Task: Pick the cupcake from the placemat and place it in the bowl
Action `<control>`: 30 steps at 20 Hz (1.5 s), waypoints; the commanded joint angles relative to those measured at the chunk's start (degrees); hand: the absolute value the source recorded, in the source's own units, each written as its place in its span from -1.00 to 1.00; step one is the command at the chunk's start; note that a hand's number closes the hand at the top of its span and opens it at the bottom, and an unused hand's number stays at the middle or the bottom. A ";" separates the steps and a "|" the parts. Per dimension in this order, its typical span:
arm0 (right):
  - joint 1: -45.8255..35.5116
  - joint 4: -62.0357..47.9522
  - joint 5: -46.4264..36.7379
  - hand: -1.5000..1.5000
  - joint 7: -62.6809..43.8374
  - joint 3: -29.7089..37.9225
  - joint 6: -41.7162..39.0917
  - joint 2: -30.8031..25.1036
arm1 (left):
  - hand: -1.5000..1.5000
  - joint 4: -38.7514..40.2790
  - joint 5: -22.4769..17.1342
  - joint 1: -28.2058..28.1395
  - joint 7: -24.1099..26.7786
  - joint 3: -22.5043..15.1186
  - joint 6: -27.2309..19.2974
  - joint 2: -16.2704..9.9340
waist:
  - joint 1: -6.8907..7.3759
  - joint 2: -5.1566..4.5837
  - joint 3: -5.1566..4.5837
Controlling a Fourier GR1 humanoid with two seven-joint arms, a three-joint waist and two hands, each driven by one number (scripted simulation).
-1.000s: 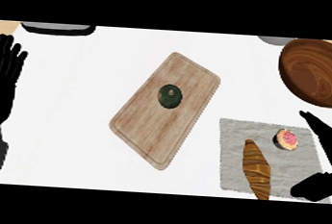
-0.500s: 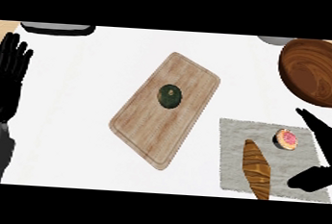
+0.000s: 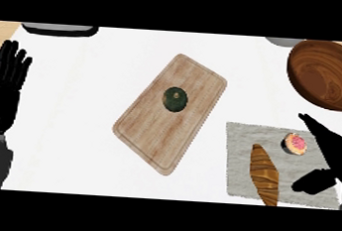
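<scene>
On the placemat (image 3: 281,164), the cupcake (image 3: 295,144) is sitting just left of the right hand (image 3: 331,152), whose fingers and thumb are held apart, holding nothing; the bowl (image 3: 327,76) is lying beyond.

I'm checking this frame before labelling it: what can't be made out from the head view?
- Bowl: its right side is cut off by the view's edge.
- Croissant: its lower tip is cut off at the bottom edge.
- Placemat: its right part is hidden under the right hand.
- Grey objects at the top edge: mostly cut off, unidentifiable.
- Dark round item on the cutting board: too small to identify.
</scene>
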State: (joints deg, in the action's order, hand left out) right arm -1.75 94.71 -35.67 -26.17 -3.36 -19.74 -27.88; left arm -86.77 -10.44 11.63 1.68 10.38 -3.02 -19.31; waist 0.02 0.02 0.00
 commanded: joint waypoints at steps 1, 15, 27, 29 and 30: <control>-4.07 -6.97 -3.33 -1.00 1.70 -0.19 0.79 2.85 | 0.00 0.24 1.66 2.65 -0.10 -0.79 -1.36 2.02 | 0.06 -0.06 0.01; -5.51 -17.58 -10.23 -1.00 4.24 2.31 3.39 8.24 | 0.00 4.77 2.80 1.09 4.08 2.44 2.61 2.23 | 0.01 -0.05 -0.01; -5.52 -20.87 -15.75 1.00 15.68 4.01 11.74 6.84 | 0.00 -0.30 4.73 3.68 -3.15 0.93 -0.18 3.51 | -0.05 -0.01 0.00; -4.60 -21.80 -16.50 1.00 17.74 4.48 14.34 7.34 | 0.00 2.67 2.47 2.73 0.90 3.67 2.90 2.35 | -0.05 -0.02 0.00; -5.01 -19.08 -14.97 1.00 18.21 5.83 10.45 5.29 | 0.00 -1.32 3.55 1.85 -1.94 2.74 0.97 3.12 | -0.03 0.01 0.00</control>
State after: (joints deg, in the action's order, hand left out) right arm -7.01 74.30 -49.98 -9.50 1.54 -9.19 -22.06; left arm -85.95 -7.26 14.65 0.32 13.06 -1.57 -16.89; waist -0.07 0.14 -0.21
